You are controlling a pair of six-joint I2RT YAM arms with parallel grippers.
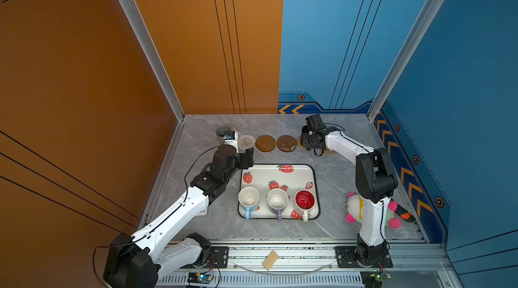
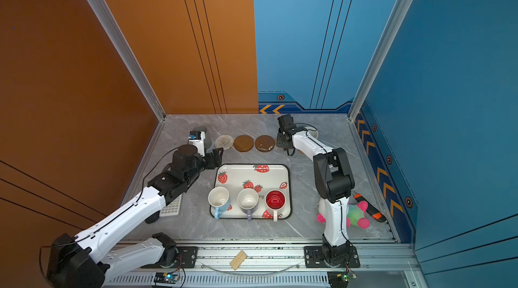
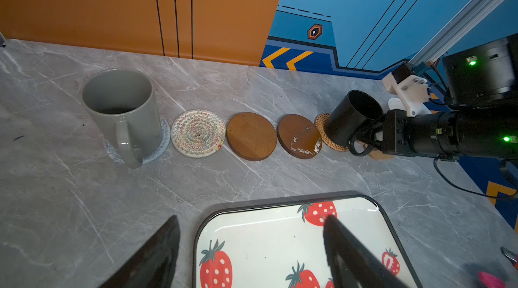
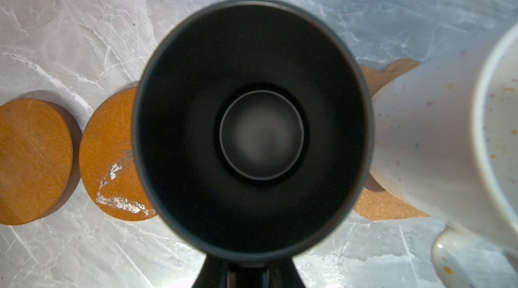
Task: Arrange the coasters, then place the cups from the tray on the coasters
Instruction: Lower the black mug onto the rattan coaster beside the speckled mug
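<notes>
Grey cup (image 3: 123, 115) on grey coaster (image 3: 165, 135); black cup (image 3: 347, 118) upright on rattan coaster (image 3: 321, 126).

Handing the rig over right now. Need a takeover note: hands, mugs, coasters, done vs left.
Left hand: open, empty, over the far-left corner of the tray.
Right hand: shut on the handle of the black mug, which is upright on the tan rattan coaster and not yet released.
Done: six coasters in a row; grey mug on grey woven coaster; speckled white mug on paw-print coaster.
Left: release the black mug; move blue mug, lilac mug and red-inside mug from the tray to cream woven coaster and the wooden discs.
</notes>
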